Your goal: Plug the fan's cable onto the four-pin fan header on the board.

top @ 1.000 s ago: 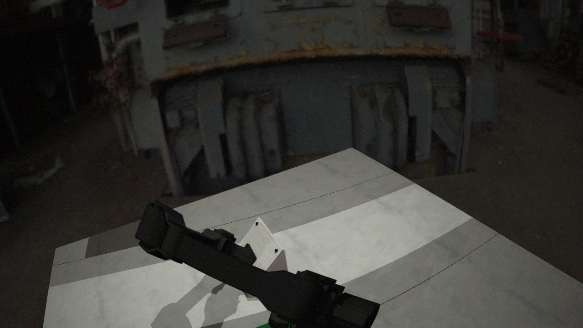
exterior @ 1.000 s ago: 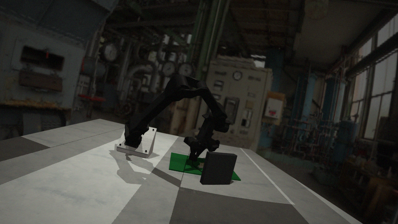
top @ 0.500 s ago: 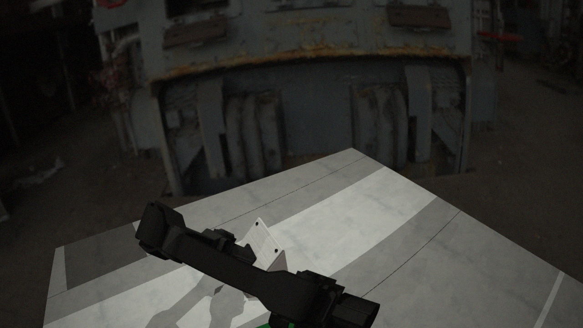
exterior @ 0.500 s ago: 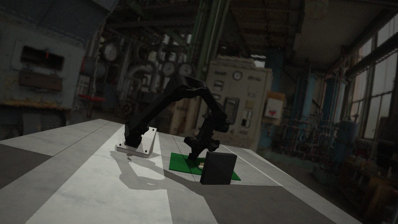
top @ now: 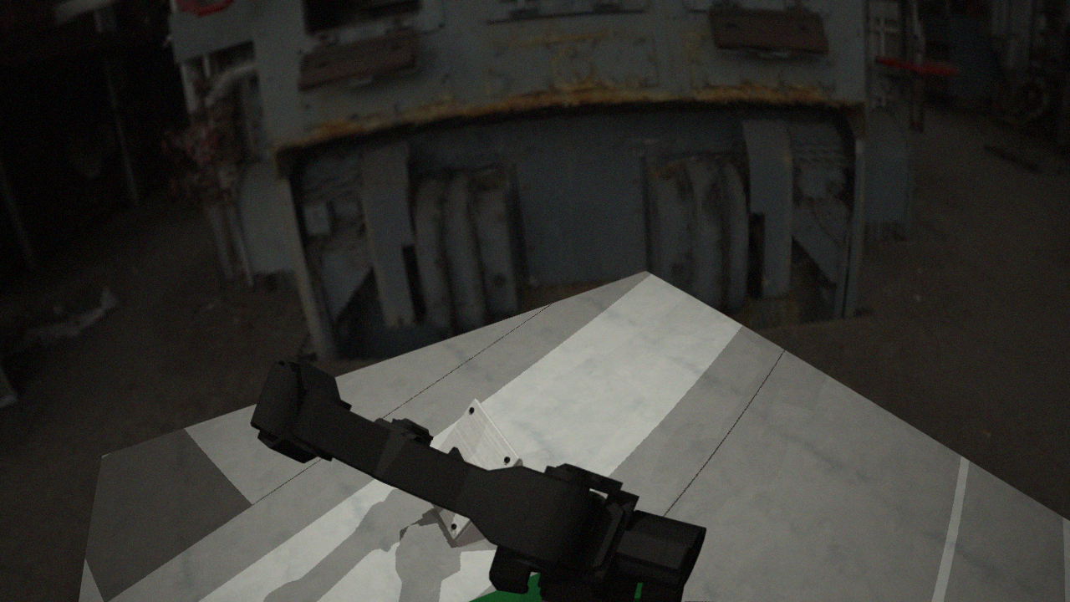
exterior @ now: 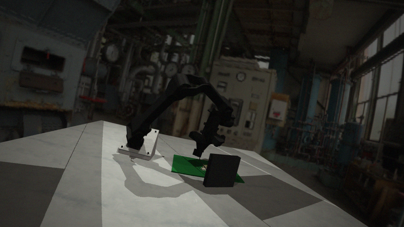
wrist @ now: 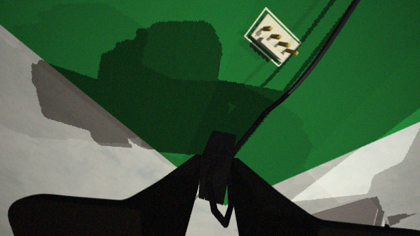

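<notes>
Wrist-only: plug (wrist: 216, 164) in end effector (wrist: 214, 183)

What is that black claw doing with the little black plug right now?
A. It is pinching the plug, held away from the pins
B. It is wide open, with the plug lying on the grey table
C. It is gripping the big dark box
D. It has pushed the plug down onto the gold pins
A. In the wrist view the claw is shut on the plug, and the header shows its four gold pins bare.
</notes>
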Controlling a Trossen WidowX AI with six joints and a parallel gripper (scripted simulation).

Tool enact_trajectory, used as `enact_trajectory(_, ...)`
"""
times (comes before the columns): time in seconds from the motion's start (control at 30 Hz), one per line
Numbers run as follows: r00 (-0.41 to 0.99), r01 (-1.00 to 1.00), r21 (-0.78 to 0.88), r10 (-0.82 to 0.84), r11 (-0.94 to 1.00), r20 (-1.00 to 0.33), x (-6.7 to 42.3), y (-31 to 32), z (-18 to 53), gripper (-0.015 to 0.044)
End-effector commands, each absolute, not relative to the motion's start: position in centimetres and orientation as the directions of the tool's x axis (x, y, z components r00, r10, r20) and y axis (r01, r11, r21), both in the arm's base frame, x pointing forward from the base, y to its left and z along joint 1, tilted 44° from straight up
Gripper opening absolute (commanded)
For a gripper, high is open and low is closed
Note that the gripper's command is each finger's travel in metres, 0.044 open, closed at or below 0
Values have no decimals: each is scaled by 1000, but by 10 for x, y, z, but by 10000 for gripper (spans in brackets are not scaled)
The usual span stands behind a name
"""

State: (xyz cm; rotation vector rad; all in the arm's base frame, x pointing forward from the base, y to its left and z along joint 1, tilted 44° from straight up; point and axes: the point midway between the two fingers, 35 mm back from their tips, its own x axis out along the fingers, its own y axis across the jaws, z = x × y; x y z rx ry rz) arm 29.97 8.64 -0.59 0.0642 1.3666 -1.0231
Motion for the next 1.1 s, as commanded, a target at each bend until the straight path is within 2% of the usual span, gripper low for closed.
enact_trajectory(0.0,-135,632,-501,-553,592,-822,300,96,3,0)
enact_trajectory(0.63,-135,624,-507,-556,595,-820,292,131,43,0)
enact_trajectory(1.07,-88,251,-596,-595,763,-799,289,133,40,0)
